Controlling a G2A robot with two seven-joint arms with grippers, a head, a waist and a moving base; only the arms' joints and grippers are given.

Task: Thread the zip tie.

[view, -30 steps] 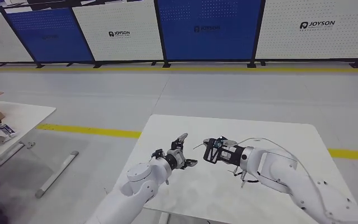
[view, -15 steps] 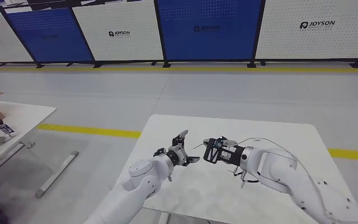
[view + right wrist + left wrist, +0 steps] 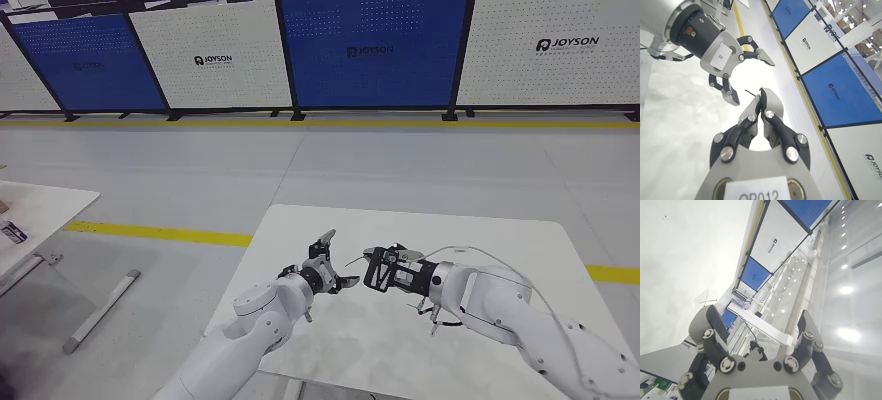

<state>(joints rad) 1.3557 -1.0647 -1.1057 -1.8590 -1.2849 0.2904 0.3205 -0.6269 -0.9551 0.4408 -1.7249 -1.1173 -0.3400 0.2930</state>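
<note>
**Zip tie pinched in the right jaws, left jaws wide open beside it**

The zip tie point(image 3: 750, 93), a thin black strand, sticks out from the tip of the right gripper point(image 3: 760, 94), whose jaws are pressed tight on it above the white counter point(image 3: 480, 240). In the top view its free end points toward 9 o'clock. Just beside it on that side hangs the left gripper point(image 3: 338, 262), jaws spread wide and holding nothing. The strand's end lies near one of its fingertips without touching it. Both grippers are over the counter's 9 o'clock half.
</note>
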